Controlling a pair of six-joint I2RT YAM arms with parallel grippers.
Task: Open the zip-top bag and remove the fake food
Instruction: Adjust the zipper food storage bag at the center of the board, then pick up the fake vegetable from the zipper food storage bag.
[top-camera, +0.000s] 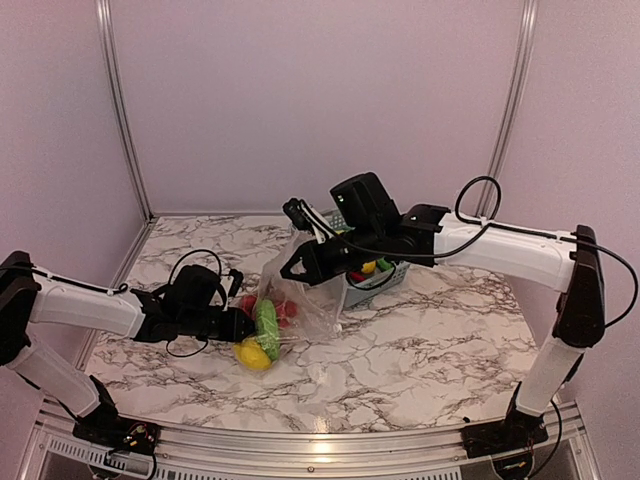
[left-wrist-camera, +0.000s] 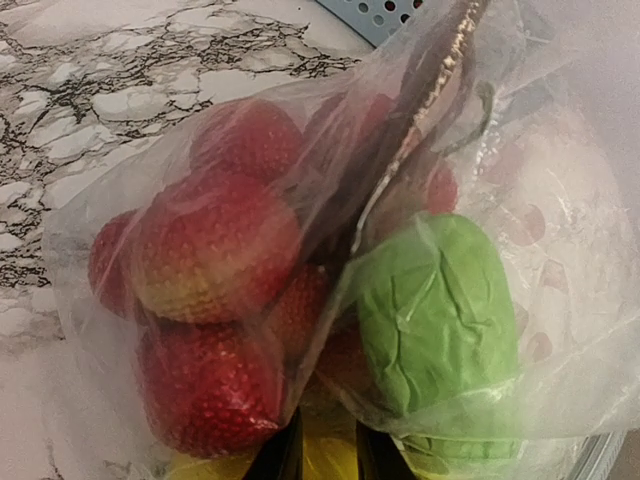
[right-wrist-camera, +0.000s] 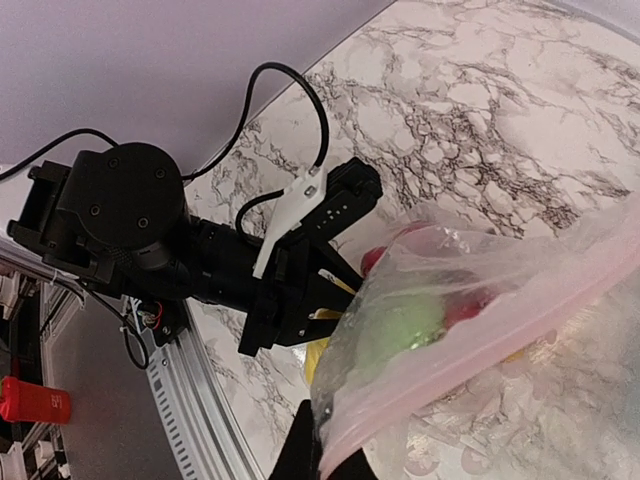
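Right tool (top-camera: 300, 262) clenched on bag (top-camera: 318, 290) zip edge, held up over bench (top-camera: 440, 345) centre. Left tool (top-camera: 238, 325) grips its low end (prob. anchoring it). Food (top-camera: 266, 330) inside, sagging near-left.

Left wrist view: left hand (left-wrist-camera: 327, 452) cut off at 6 o'clock, dark tips only; grip undeterminable. Blue-grey lattice plastic basket (left-wrist-camera: 385, 12) clipped at 12 o'clock. Right wrist view: right hand (right-wrist-camera: 320, 455) truncated at 6 o'clock beneath clear crinkly zip-top bag (right-wrist-camera: 480, 330).
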